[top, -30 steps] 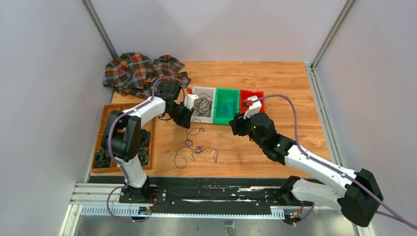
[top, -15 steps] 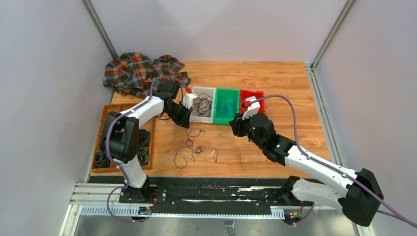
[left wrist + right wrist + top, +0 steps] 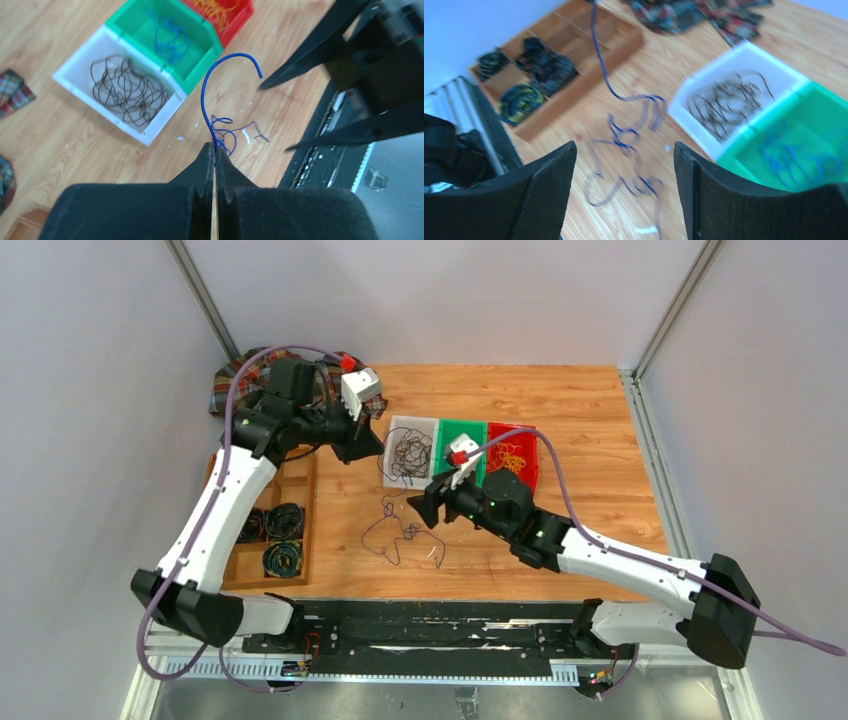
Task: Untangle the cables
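A wooden table (image 3: pixel 560 400) fills the floor of a booth with pale grey walls (image 3: pixel 440 300); slanted metal posts (image 3: pixel 205 295) stand at the far corners. A plaid cloth (image 3: pixel 225 390) lies crumpled at the far left corner. A wooden tray (image 3: pixel 298 472) with dividers sits along the left edge; black coils (image 3: pixel 284 521) lie in its near compartments. Three small bins stand touching in a row near the middle: a white bin (image 3: pixel 415 420) on the left, a green bin (image 3: pixel 463 423) between, a red bin (image 3: pixel 512 427) on the right. A black rail (image 3: pixel 440 625) runs along the near edge.
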`<act>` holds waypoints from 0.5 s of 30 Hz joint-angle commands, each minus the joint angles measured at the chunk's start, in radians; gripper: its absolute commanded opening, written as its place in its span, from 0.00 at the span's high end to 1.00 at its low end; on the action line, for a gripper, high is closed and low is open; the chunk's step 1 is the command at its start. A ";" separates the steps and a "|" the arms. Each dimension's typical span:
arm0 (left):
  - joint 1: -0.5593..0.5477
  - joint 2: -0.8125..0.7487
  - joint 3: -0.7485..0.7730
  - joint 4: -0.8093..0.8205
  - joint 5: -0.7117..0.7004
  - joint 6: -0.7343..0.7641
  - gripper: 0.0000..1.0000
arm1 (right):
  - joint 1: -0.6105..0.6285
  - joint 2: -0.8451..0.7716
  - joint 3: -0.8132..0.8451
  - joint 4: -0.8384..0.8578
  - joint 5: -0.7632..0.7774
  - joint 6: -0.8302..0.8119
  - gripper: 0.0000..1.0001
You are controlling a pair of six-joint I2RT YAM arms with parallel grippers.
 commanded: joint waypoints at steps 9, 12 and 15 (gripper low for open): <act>-0.055 -0.089 0.262 -0.225 0.076 -0.063 0.99 | 0.114 0.247 0.272 0.176 -0.083 -0.164 0.30; -0.055 -0.111 0.302 -0.225 0.064 -0.067 0.99 | 0.119 0.254 0.242 0.180 -0.038 -0.164 0.31; -0.058 -0.123 0.329 -0.226 0.029 -0.054 0.99 | 0.127 0.225 0.169 0.204 0.030 -0.164 0.31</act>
